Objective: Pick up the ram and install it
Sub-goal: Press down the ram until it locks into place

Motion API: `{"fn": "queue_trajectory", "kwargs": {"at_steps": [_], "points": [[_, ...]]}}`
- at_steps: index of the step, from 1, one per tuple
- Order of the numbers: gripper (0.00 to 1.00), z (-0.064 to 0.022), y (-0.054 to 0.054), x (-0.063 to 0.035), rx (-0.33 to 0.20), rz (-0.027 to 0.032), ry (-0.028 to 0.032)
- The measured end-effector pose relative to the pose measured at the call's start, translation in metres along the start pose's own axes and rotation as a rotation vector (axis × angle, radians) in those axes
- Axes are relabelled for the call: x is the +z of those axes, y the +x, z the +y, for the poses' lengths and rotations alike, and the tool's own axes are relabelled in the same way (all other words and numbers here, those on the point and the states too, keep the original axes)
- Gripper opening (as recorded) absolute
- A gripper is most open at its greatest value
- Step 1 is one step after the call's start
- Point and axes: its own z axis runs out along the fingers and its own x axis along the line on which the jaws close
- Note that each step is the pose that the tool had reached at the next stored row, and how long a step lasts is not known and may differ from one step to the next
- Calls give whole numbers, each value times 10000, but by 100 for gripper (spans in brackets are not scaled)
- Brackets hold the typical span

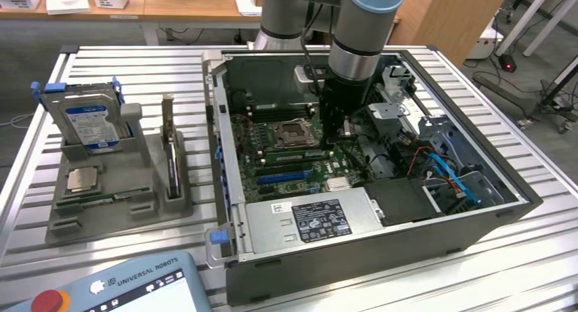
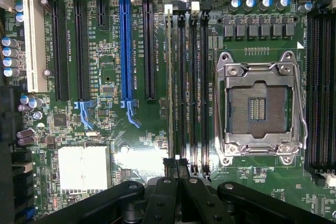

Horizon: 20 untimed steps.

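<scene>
The ram (image 2: 169,77) shows edge-on as a thin pale-green strip standing in the memory slot nearest the blue slot (image 2: 126,51), beside three empty black memory slots (image 2: 191,77). My gripper (image 2: 178,167) is shut, its black fingertips together right over one end of that strip; whether they touch it I cannot tell. In the exterior view the gripper (image 1: 336,132) reaches down into the open computer case (image 1: 505,210), just above the motherboard (image 1: 271,170) beside the empty processor socket (image 1: 291,132).
A grey fixture (image 1: 118,217) at the exterior view's left holds a hard drive (image 1: 91,119), a silver processor chip (image 1: 83,180) and an upright dark card (image 1: 169,156). A power supply (image 1: 312,220) fills the case's near side. A teach pendant (image 1: 118,288) lies in front.
</scene>
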Motion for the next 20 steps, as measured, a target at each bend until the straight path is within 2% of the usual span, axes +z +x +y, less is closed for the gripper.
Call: {"fn": "queue_trajectory", "kwargs": {"at_steps": [6, 13, 20], "points": [[10, 0, -1, 9, 0, 1, -2], [10, -4, -1, -1, -6, 2, -129], [10, -7, 0, -28, -11, 9, -219]]}}
